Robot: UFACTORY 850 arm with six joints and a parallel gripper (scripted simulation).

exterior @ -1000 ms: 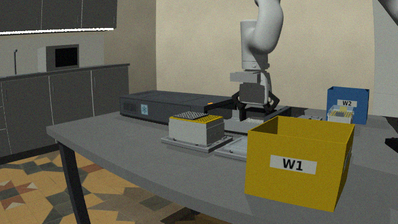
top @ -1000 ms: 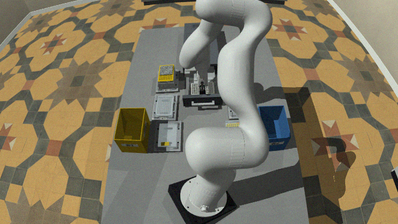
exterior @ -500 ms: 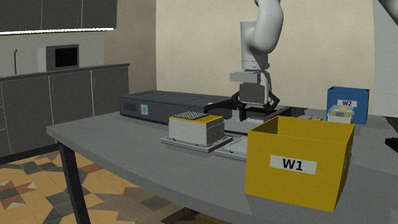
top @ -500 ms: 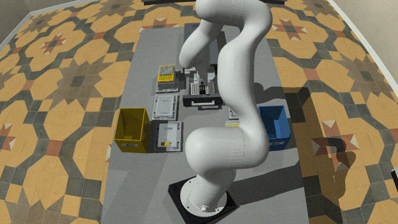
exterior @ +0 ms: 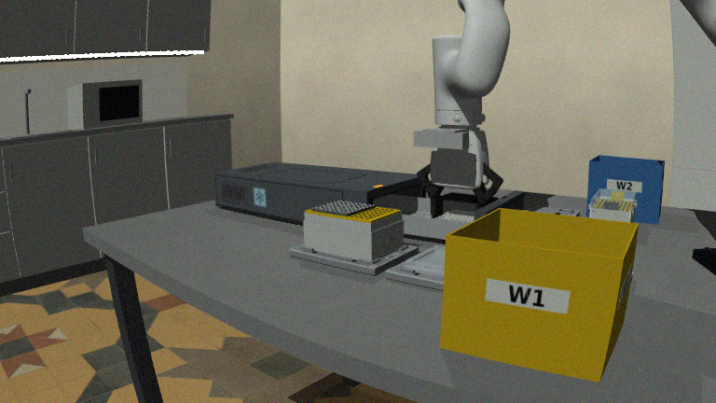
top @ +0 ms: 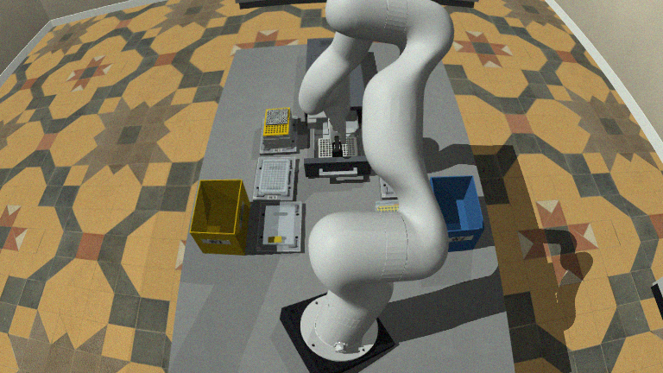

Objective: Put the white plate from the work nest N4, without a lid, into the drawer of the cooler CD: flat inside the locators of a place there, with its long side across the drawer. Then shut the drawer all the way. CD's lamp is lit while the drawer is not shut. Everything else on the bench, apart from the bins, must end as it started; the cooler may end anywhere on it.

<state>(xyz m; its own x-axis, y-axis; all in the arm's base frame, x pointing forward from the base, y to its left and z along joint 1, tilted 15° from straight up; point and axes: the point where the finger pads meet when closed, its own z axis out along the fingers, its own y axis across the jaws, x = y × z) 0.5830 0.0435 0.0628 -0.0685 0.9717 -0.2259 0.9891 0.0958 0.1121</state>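
The dark cooler lies at the back of the bench with its drawer pulled out toward the robot base. The small orange lamp on its top is lit. My gripper is lowered into the drawer and is shut on the white plate, whose long side runs across the drawer. In the side view the gripper reaches down into the drawer, and only an edge of the plate shows behind the yellow bin. Whether the plate rests on the drawer floor is hidden.
A yellow-topped tip box sits on a nest at the left, with a clear lidded plate and another nest in front. The yellow bin W1 stands front left, the blue bin W2 right. More labware sits by W2.
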